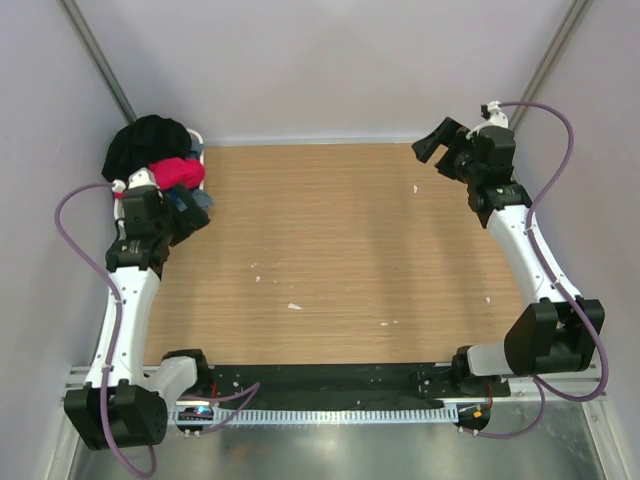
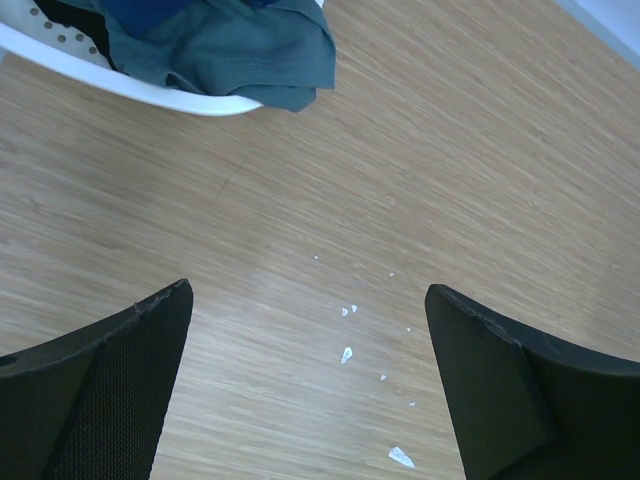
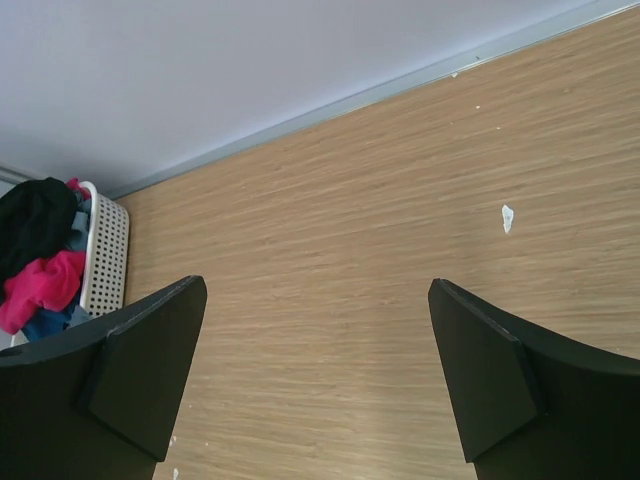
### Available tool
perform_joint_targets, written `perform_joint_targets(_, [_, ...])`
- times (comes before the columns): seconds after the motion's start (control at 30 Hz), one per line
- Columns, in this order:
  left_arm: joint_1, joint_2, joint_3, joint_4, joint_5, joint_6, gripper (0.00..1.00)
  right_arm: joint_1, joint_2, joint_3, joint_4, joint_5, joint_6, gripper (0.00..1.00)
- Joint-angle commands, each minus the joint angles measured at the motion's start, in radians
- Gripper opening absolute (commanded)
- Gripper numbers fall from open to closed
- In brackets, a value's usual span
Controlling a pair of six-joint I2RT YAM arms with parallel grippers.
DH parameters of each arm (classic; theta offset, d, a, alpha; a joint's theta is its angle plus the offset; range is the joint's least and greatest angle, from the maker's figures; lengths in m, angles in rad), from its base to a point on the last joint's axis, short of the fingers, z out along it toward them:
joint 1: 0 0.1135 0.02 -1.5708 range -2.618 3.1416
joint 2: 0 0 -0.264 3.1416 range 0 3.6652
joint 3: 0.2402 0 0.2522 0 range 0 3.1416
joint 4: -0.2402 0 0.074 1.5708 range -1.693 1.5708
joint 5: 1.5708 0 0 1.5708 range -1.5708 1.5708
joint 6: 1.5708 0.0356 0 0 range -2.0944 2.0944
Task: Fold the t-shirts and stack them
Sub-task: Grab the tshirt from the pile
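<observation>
The t-shirts lie heaped in a white laundry basket (image 1: 197, 140) at the table's far left corner: a black one (image 1: 143, 145) on top, a red-pink one (image 1: 177, 172) below it, and a grey-blue one (image 2: 235, 50) hanging over the rim. My left gripper (image 1: 190, 218) hovers just in front of the basket, open, with bare table between its fingers. The right gripper (image 1: 433, 145) is raised at the far right corner, also open and holding nothing. From the right wrist view the basket (image 3: 105, 255) with the black t-shirt (image 3: 35, 225) and the pink t-shirt (image 3: 40, 285) appears far off at the left.
The wooden table (image 1: 340, 250) carries small white scraps (image 2: 346, 354), scattered near its middle. Pale walls close in the back and both sides. A metal rail (image 1: 330, 410) with the arm bases runs along the near edge.
</observation>
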Motion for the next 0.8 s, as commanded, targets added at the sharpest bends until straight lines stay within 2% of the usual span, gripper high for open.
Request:
perform_joint_targets(0.0, [-0.001,0.019,0.074,0.061,0.021,-0.031,1.0,0.0,-0.034,-0.003,0.02,0.001,-0.042,1.0])
perform_joint_targets(0.13, [-0.001,0.084,0.14,0.137,0.028,-0.066,1.0,0.0,-0.045,-0.032,0.014,-0.001,-0.048,1.0])
perform_joint_targets(0.17, [-0.001,0.142,0.157,0.153,-0.014,-0.077,1.0,0.0,-0.05,-0.052,0.017,0.004,-0.048,1.0])
perform_joint_targets(0.27, [0.002,0.274,0.351,0.08,-0.114,-0.088,1.0,0.0,-0.063,-0.072,0.019,0.002,-0.053,1.0])
perform_joint_targets(0.3, [0.008,0.36,0.46,0.03,-0.149,-0.083,1.0,0.0,-0.071,-0.075,0.019,-0.001,-0.051,1.0])
perform_joint_targets(0.43, [0.056,0.514,0.609,0.054,-0.18,-0.091,0.95,0.0,-0.088,-0.099,0.045,-0.028,-0.034,1.0])
perform_joint_targets(0.5, [0.091,0.587,0.632,0.092,-0.199,-0.104,0.91,0.002,-0.099,-0.122,0.056,-0.025,-0.025,1.0])
perform_joint_targets(0.77, [0.128,0.775,0.688,0.221,-0.203,-0.042,0.91,0.002,-0.128,-0.188,0.059,0.022,-0.05,1.0])
